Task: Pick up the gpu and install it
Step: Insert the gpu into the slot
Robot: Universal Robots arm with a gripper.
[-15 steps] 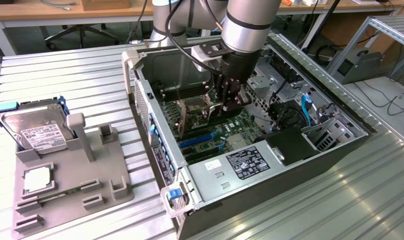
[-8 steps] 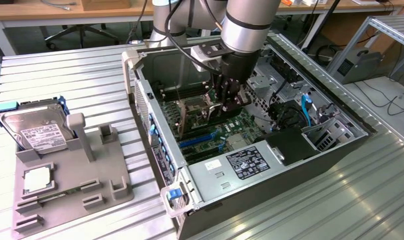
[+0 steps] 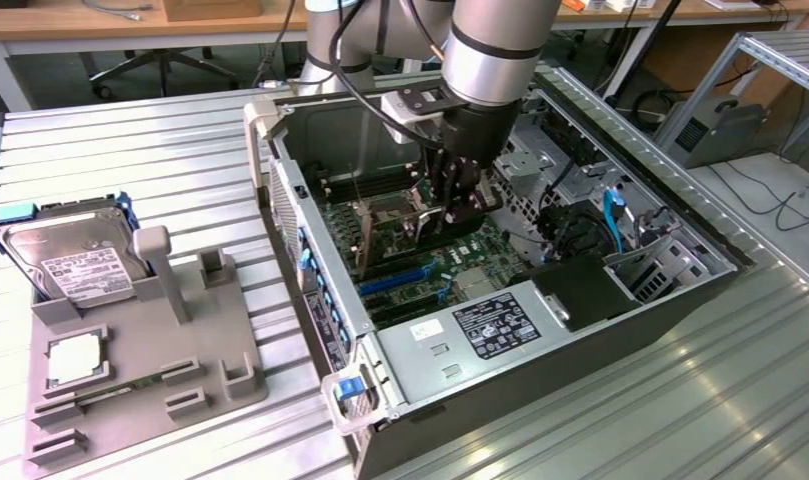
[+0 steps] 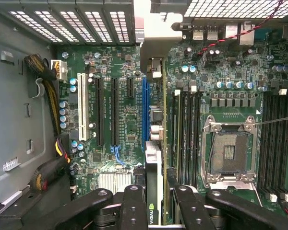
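Inside the open computer case, my gripper reaches down over the green motherboard. It is shut on the gpu, a thin black card held edge-on between the two black fingers. A small green logo shows on the card's upper edge. Its metal bracket points toward the case's vented rear wall. The card stands upright right beside and partly over the long blue slot. In the exterior view the gpu hangs under the gripper, low over the board.
A silver CPU socket and memory slots lie close beside the card. Cable bundles run along the case wall. Outside the case, a grey fixture holds a hard drive and a small silver chip.
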